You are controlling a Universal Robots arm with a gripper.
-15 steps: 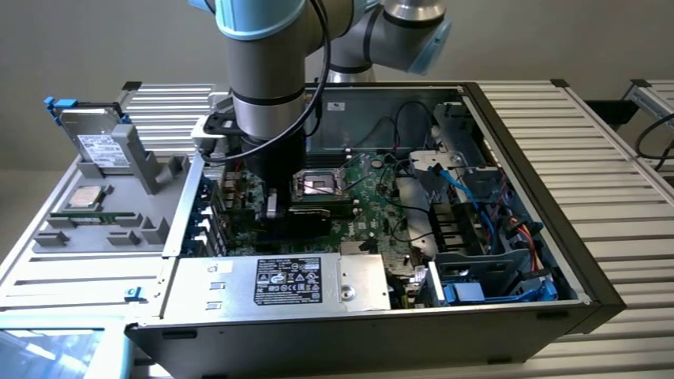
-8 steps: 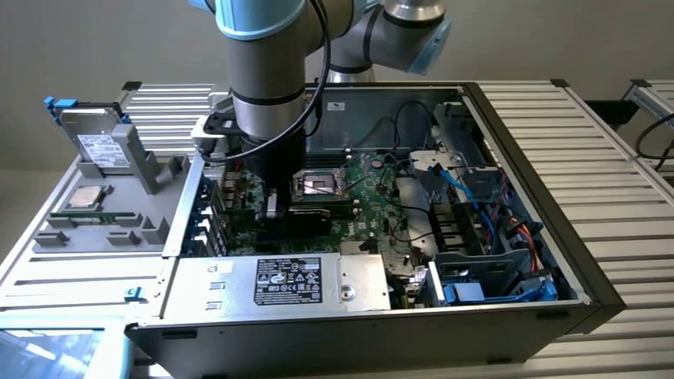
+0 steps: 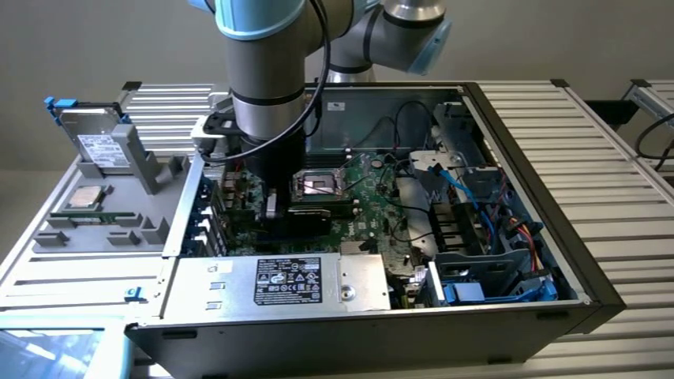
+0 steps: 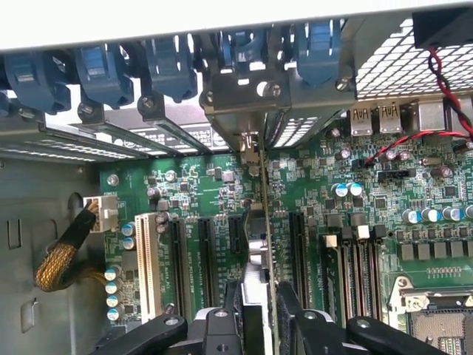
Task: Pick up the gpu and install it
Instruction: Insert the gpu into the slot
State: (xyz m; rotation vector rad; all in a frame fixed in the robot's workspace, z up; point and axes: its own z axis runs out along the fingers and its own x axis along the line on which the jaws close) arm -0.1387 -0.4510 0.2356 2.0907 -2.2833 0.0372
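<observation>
My gpu (image 4: 260, 244) stands on edge in a motherboard (image 4: 199, 192) slot, inside the case (image 3: 589, 268), frame centre.

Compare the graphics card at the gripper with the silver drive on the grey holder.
Place: the graphics card stands on edge inside the case; the silver drive sits outside it, propped in the grey holder at the exterior view's left.
Look: the card is dark and thin; the drive is silver with a white label.
The gripper is at the card, away from the drive.
Both are flat rectangles.
</observation>
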